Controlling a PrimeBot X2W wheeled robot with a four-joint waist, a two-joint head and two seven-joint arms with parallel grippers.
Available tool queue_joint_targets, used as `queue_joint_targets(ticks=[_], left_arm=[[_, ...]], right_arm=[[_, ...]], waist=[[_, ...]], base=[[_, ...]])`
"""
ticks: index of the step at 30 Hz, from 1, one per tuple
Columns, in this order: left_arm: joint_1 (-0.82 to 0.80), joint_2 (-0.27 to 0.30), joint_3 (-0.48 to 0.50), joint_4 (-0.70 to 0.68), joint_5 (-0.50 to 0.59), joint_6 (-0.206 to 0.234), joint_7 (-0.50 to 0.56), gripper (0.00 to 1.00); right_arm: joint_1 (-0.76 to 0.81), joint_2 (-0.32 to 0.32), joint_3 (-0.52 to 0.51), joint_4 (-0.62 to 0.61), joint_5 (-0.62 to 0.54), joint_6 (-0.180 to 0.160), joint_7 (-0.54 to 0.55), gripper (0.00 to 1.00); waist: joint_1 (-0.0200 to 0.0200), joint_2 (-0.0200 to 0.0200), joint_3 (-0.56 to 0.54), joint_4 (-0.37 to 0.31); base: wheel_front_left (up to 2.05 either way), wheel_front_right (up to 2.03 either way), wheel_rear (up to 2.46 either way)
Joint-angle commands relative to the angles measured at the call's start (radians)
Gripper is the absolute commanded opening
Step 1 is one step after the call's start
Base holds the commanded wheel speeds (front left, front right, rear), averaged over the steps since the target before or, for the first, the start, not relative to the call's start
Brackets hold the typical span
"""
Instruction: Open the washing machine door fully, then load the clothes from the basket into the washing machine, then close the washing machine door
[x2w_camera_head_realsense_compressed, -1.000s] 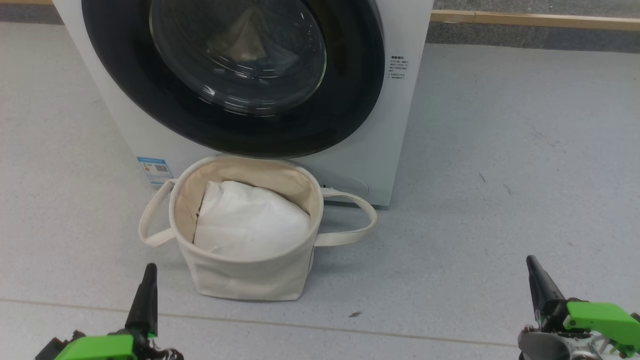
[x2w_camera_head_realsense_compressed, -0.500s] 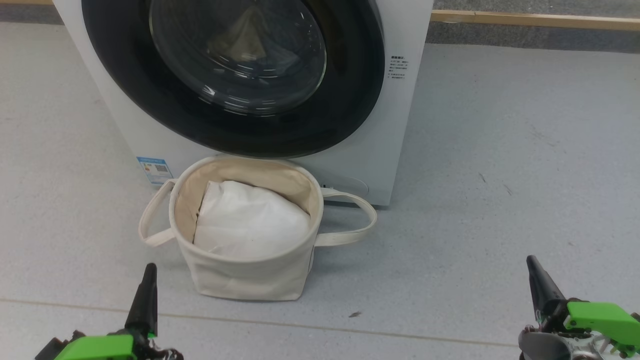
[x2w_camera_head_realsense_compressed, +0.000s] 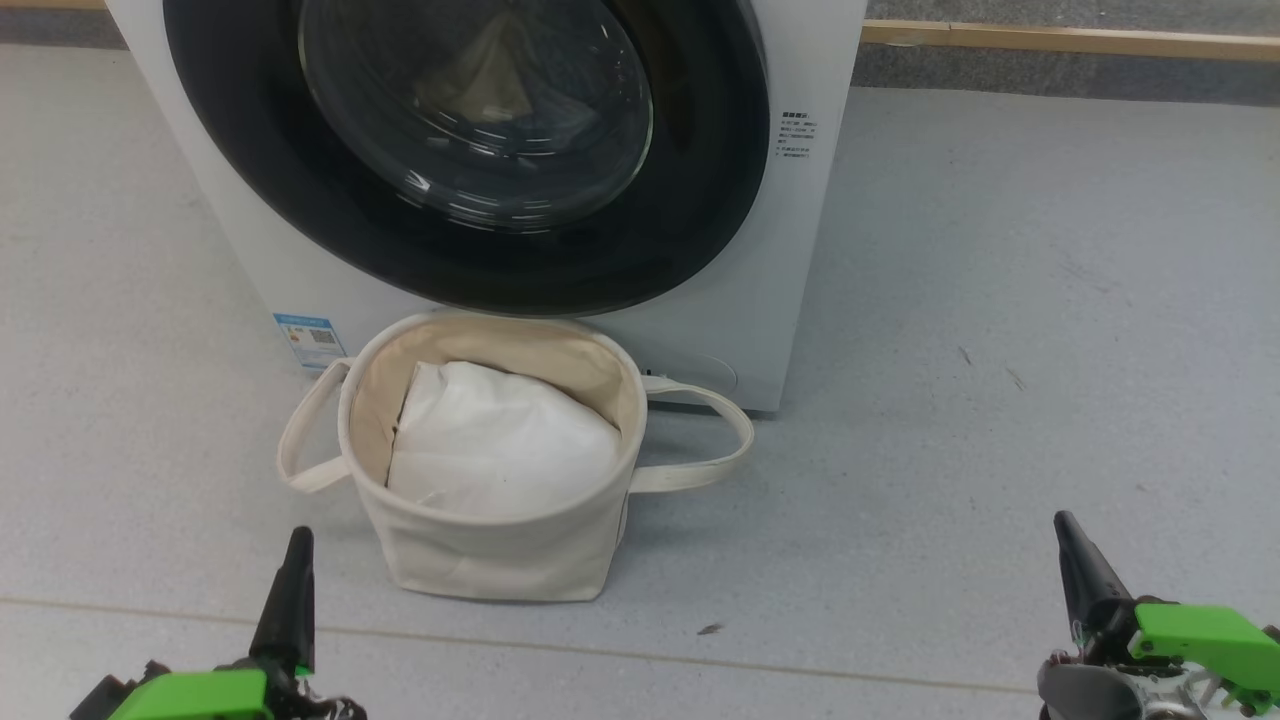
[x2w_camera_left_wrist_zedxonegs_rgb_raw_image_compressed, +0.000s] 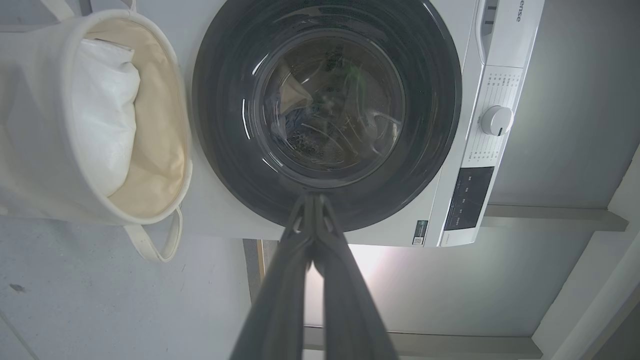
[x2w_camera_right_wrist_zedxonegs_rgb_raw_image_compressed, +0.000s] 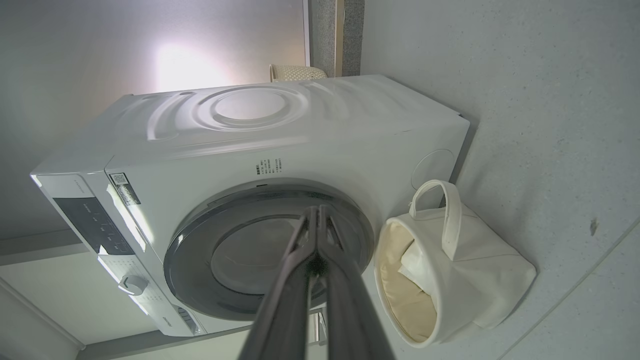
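Observation:
The white washing machine (x2w_camera_head_realsense_compressed: 740, 330) stands ahead with its round glossy black door (x2w_camera_head_realsense_compressed: 680, 230) closed flat against the front. Through the glass window (x2w_camera_left_wrist_zedxonegs_rgb_raw_image_compressed: 330, 110) I dimly see the clothes (x2w_camera_left_wrist_zedxonegs_rgb_raw_image_compressed: 290, 117), beige and blue fabric inside the drum. The cream canvas basket (x2w_camera_head_realsense_compressed: 500, 555) sits on the floor right in front of the machine, holding a plain white pillow-like bundle (x2w_camera_head_realsense_compressed: 500, 445). My left gripper (x2w_camera_head_realsense_compressed: 298, 540) is low at the near left, shut and empty. My right gripper (x2w_camera_head_realsense_compressed: 1063, 525) is low at the near right, also shut and empty. Both are well short of the basket.
A small blue label sticker (x2w_camera_head_realsense_compressed: 310, 342) sits low on the machine's front. The control panel and dial (x2w_camera_left_wrist_zedxonegs_rgb_raw_image_compressed: 496, 120) run along the machine's top. Grey floor spreads to the right, with a wooden strip (x2w_camera_head_realsense_compressed: 1070, 40) along the far wall and a floor seam (x2w_camera_head_realsense_compressed: 800, 670) near me.

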Motion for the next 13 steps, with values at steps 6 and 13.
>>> queue_joint_targets(ticks=[6,13], left_arm=[[-0.043,0.011,0.034,-0.036,0.003,-0.007,0.007,0.00],[-0.043,0.011,0.035,-0.036,0.003,-0.007,0.007,0.00]], right_arm=[[-0.046,-0.009,0.015,-0.032,-0.004,0.000,0.006,0.00],[-0.046,-0.008,0.014,-0.031,-0.005,0.000,0.007,0.00]], waist=[[0.0000,0.0000,0.000,0.000],[0.0000,0.0000,0.000,0.000]], base=[[0.00,0.00,0.00],[0.00,0.00,0.00]])
